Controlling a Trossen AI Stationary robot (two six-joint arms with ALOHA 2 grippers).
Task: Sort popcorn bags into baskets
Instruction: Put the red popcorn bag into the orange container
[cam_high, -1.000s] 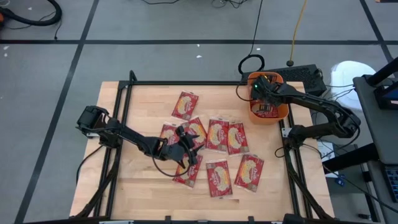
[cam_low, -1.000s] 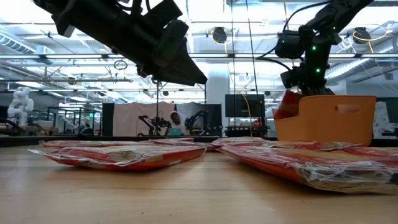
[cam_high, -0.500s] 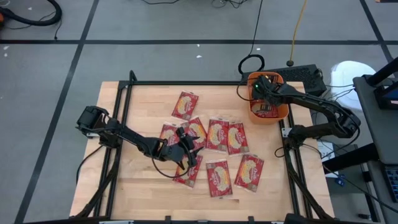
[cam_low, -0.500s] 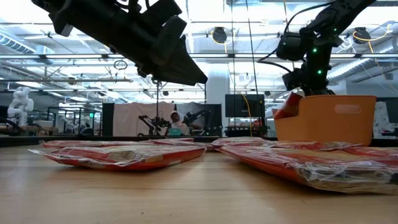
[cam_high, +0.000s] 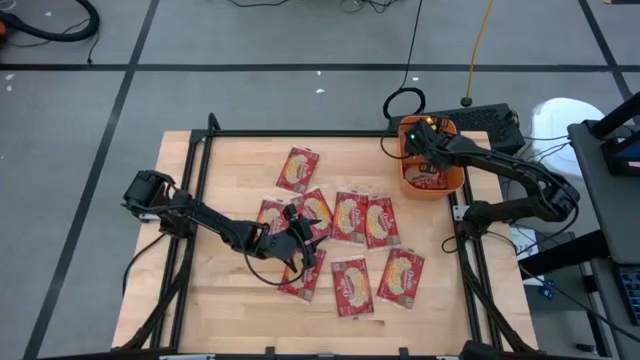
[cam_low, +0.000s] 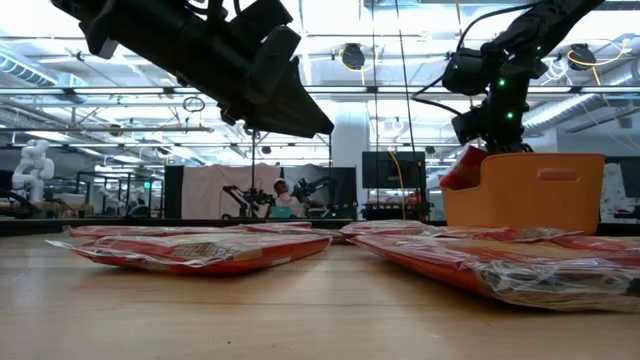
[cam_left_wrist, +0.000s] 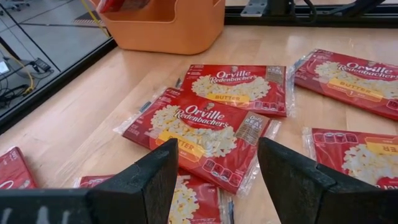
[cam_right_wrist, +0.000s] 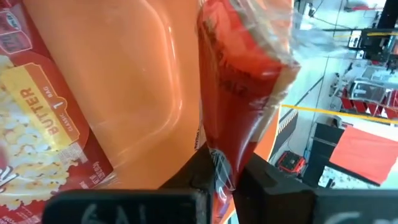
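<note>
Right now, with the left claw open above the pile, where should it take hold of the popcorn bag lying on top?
Probably by the free long edge of the top popcorn bag, coming straight down with the left claw. It lies flat, overlapping a neighbour, so that raised edge gives the fingers purchase.

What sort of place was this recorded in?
Probably a robotics lab: more robot arms and a person show in the hall behind the wooden table, with cables trailing over a taped concrete floor.
</note>
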